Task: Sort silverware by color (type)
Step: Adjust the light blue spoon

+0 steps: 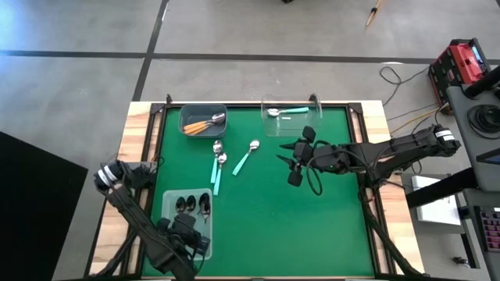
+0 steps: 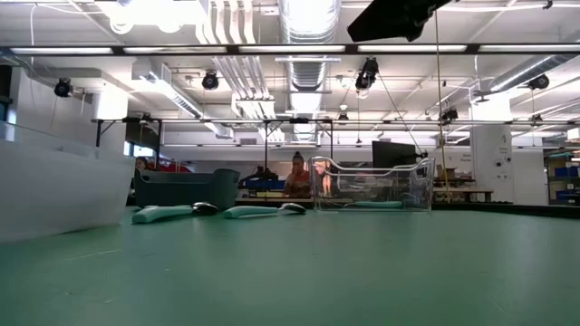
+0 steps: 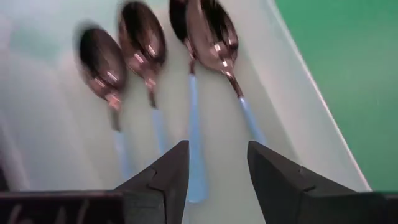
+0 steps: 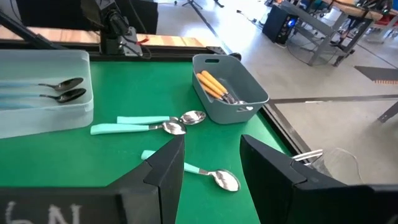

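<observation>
Two grippers are in play. The left gripper (image 3: 214, 180) hangs over the white bin (image 1: 168, 212) at the table's near-left corner, its fingers parted with nothing between them; beneath it lie four dark spoons (image 3: 149, 46) side by side, their thin blue handles pointing back toward the fingers. That colour looks sorted.

The right gripper (image 4: 211, 165) waits over mid-table, right of centre, fingers also apart and empty. Its camera faces the three teal spoons (image 1: 219, 160) loose on the green mat (image 1: 312, 226). Two lie touching near the grey bin (image 1: 203, 119), long axes running roughly toward the table's near edge; the third (image 1: 245, 158) lies just to their right, slanted, bowl toward the far side. The grey bin holds the orange spoons (image 1: 205, 123); the clear bin (image 1: 291, 115) at the far edge holds one teal spoon (image 1: 286, 112).

Judging by this, the slanted spoon is the likely next pick. It lies to the right gripper's left, clearly nearer that arm than the left one, and the clear bin is close behind it. The fingers would need to close across the handle's slant.
</observation>
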